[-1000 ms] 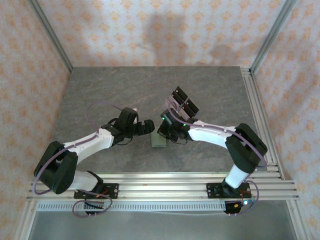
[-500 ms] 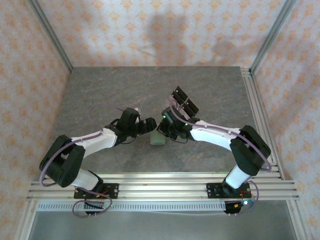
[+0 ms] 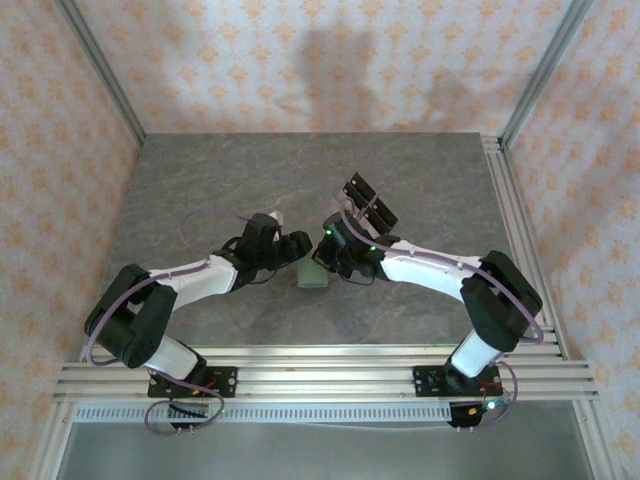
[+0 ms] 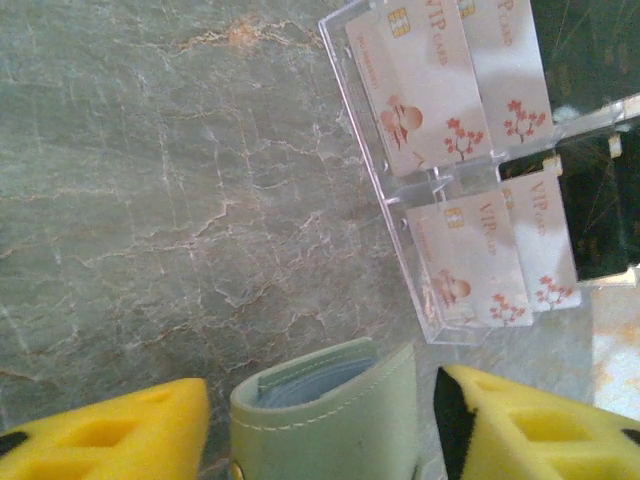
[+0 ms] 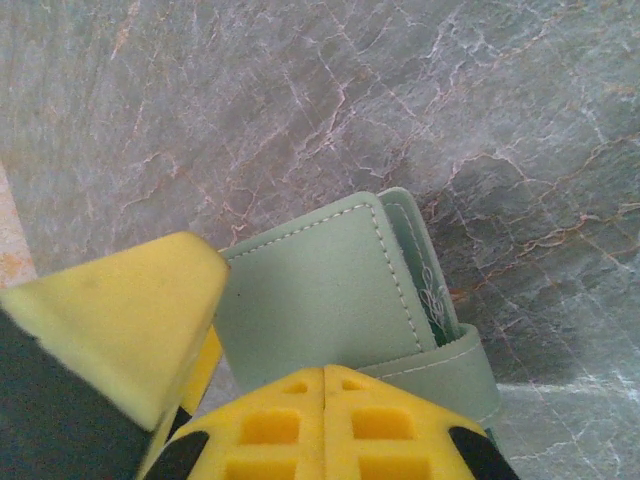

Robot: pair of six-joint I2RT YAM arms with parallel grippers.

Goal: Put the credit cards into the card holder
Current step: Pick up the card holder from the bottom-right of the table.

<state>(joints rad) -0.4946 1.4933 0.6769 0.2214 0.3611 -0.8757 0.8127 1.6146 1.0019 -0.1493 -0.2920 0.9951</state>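
Right gripper [image 5: 250, 340] clamped on card holder [image 5: 320, 290]; left gripper [image 4: 320, 392] jaws apart, straddling it. Credit cards [image 4: 440, 90] in clear tray [image 4: 395, 195] on desk [image 4: 150, 180].

Cards, holder and tray, counted
Four white credit cards [image 4: 425, 90] show, two in each compartment of the one clear tray [image 4: 358, 130]; one card holder [image 4: 340, 420].

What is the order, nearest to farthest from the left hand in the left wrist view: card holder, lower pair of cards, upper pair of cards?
1. card holder, between the fingers of the left hand, bottom centre.
2. lower pair of cards, right of centre, in the clear tray.
3. upper pair of cards, top right, same tray.
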